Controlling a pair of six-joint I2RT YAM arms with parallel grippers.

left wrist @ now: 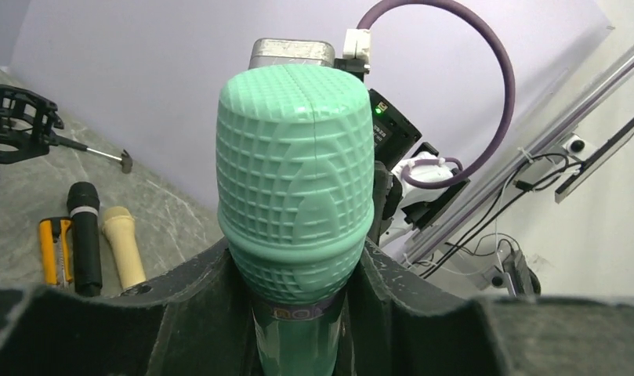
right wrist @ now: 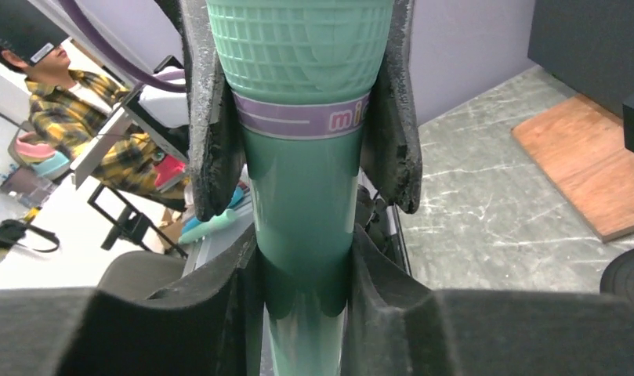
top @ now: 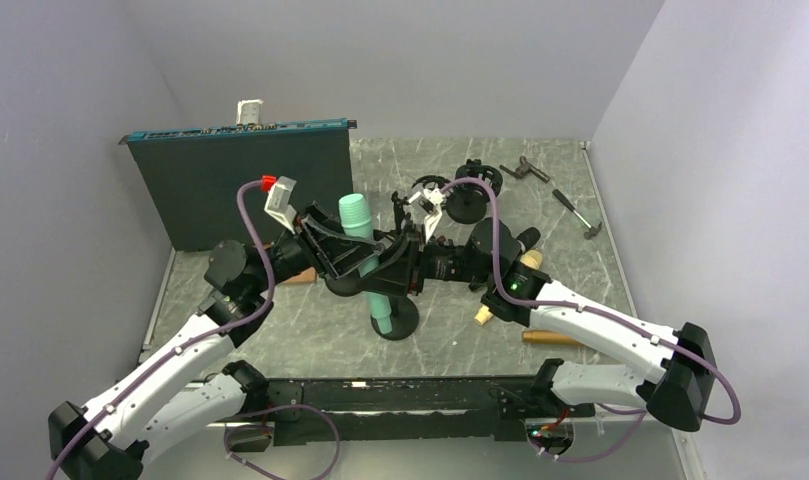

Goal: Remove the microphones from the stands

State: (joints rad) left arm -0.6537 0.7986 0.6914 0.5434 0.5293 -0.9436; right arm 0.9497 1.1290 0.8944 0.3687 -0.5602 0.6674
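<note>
The teal microphone (top: 356, 213) is held in the air, out of the stand, whose round black base (top: 408, 322) rests on the table. The stand's clip is hidden behind the grippers. My left gripper (left wrist: 298, 313) is opening around the microphone (left wrist: 295, 180) just below its ribbed head. From the other side, my right gripper (right wrist: 304, 298) is shut on the smooth microphone body (right wrist: 302, 196) lower down. The left gripper's fingers (right wrist: 208, 117) show above it, at the purple band.
A dark blue panel (top: 245, 180) stands at the back left. Black shock mounts (top: 467, 195) and metal parts (top: 577, 210) lie at the back. A black microphone (left wrist: 85, 235), a beige one (left wrist: 124, 247) and a yellow tool (left wrist: 55, 251) lie to the right of the stand. A wooden board (right wrist: 584, 168) lies near the panel.
</note>
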